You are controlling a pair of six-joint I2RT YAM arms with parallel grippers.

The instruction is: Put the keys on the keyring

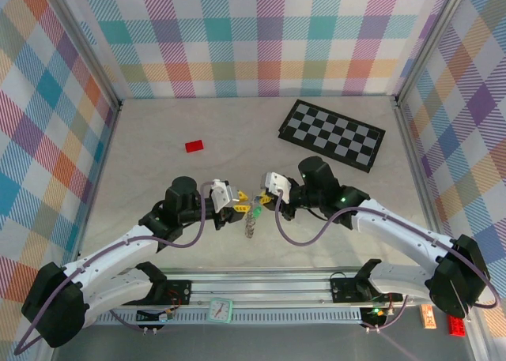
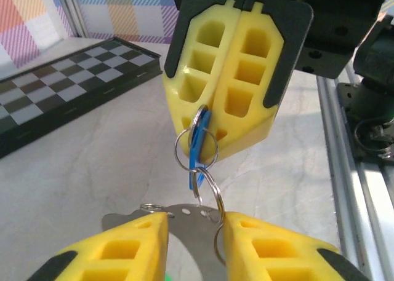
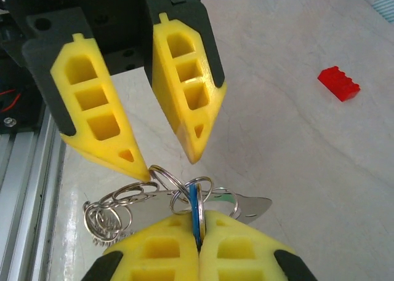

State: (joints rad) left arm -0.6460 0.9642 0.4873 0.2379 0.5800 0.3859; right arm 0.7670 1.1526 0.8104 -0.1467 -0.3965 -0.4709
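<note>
Up close, right claw [image 3: 198, 224] pinching the blue key [image 3: 196, 208] edge-on, keyring [image 3: 116, 211] loops crowding round it, left claw [image 3: 166, 162] spread just above them, tips near the loops, pale desk [image 3: 295, 139] beneath, red block [image 3: 338, 84] well apart.

Overhead view, opposed wrist close-ups sharing keys [image 2: 197, 141]

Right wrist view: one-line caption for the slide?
Right gripper shut on the blue key amid linked metal rings; left gripper open just above.
</note>
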